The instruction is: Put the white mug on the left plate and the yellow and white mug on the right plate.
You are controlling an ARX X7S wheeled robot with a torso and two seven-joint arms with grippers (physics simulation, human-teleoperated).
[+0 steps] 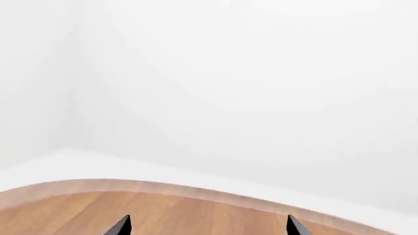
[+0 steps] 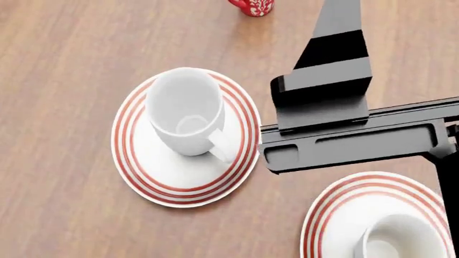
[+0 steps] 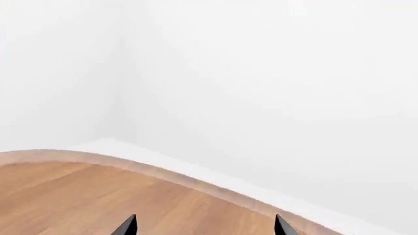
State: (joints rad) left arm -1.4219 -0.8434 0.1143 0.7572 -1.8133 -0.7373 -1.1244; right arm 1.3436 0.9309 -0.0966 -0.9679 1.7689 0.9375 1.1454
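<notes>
Two grippers, left (image 1: 207,226) and right (image 3: 203,226), spread empty away from our mugs, white mug (image 2: 185,112) upright on left plate (image 2: 154,174), another mug (image 2: 398,239) on right plate (image 2: 337,212).

White mug (image 2: 185,113) plain white; left plate (image 2: 147,172) white, red-ringed; table (image 2: 57,64) brown woodgrain

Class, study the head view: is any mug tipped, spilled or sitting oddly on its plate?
Nothing stands out. The white mug stands upright on the left plate; another mug, cut off by the frame, stands on the right plate. No spills.
</notes>
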